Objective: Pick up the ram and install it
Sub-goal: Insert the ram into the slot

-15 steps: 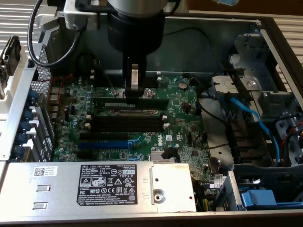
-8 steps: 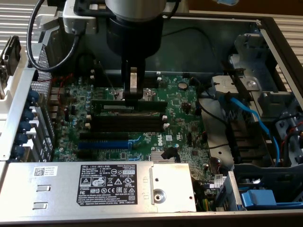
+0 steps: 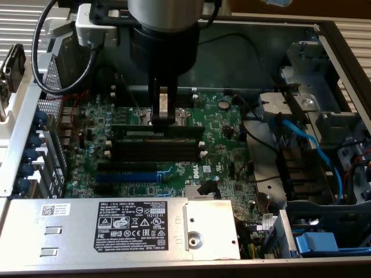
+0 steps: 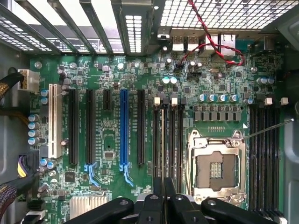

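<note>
Case point(image 3: 261, 35) lies open on its side, so the board point(image 3: 220, 133) faces up and I can work straight down onto it. Arm point(image 3: 165, 35) stands vertical over the memory area for the same reason. A stick has to meet its slot square, with no side load.

Black slots point(image 3: 156, 152) run across the exterior view. The blue slot point(image 3: 127, 176) is on their near side and the socket point(image 4: 216, 165) on the other.

Ram point(image 3: 148, 132) stands on edge along the far side of that slot bank, away from the blue slot. Its dark green face faces the exterior camera. It looks level end to end and parallel to the slots. Its lower edge is still above the slots. I can't tell which slot it is over.

Hand point(image 3: 164, 119) is pinching the ram's top edge at about mid-length, jaws almost together with only the thin board between them. My read is that a centre grip balances the stick, so neither end dips and both ends meet the slot together.

In the wrist view the ram shows edge-on as a thin line running out from between my fingertips point(image 4: 153, 198). It lies straight along the slots, which is the alignment I'd want here. Gripping the top edge also leaves the contact edge and both slot ends free of my fingers.
</note>
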Controlling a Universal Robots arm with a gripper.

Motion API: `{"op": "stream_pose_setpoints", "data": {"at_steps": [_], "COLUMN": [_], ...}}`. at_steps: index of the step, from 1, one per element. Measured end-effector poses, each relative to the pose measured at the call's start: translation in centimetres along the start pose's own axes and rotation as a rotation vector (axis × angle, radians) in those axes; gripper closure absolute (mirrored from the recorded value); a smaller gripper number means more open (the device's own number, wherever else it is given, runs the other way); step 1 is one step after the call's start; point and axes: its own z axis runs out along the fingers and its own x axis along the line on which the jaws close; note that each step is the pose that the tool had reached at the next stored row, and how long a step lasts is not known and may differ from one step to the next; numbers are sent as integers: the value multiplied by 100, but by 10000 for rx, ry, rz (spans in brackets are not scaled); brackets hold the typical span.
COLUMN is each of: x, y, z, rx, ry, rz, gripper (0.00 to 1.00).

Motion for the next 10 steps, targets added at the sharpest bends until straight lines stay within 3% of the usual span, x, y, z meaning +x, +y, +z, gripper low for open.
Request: {"op": "stream_pose_setpoints", "data": {"at_steps": [10], "x": [2], "y": [0], "z": [43], "rx": [-25], "ry": [-2], "rz": [-64], "gripper": [88]}}
